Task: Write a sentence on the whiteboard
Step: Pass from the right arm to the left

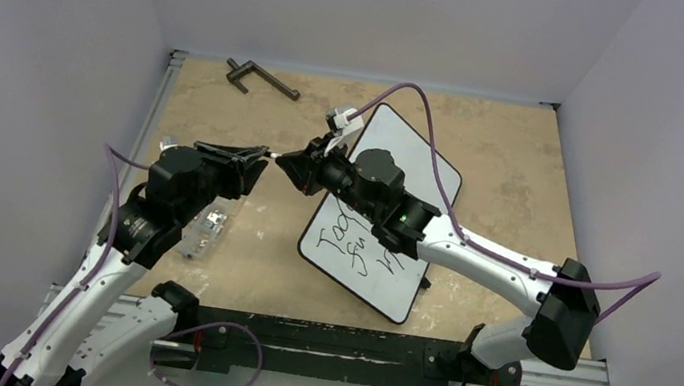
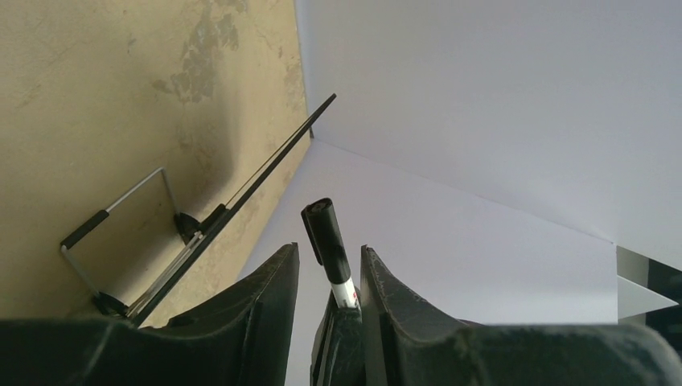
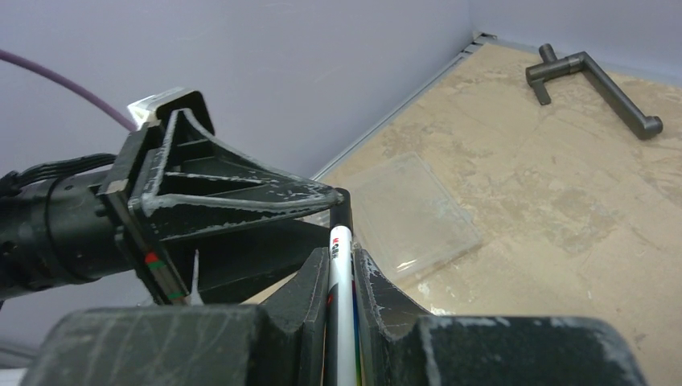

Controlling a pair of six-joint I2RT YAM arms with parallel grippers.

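right pincer (image 3: 339, 261) clamped on white marker pen (image 3: 341, 322); left pincer (image 2: 328, 248) jaws apart around its black cap (image 2: 325, 229); white black-rimmed whiteboard (image 1: 422, 169) with black handwritten sentence (image 1: 366, 247) sits mid tan bench (image 1: 523, 168), under right arm

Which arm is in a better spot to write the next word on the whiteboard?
Probably the right one. The right gripper is shut on the marker and its arm lies over the whiteboard. The left gripper only brackets the marker's black end.
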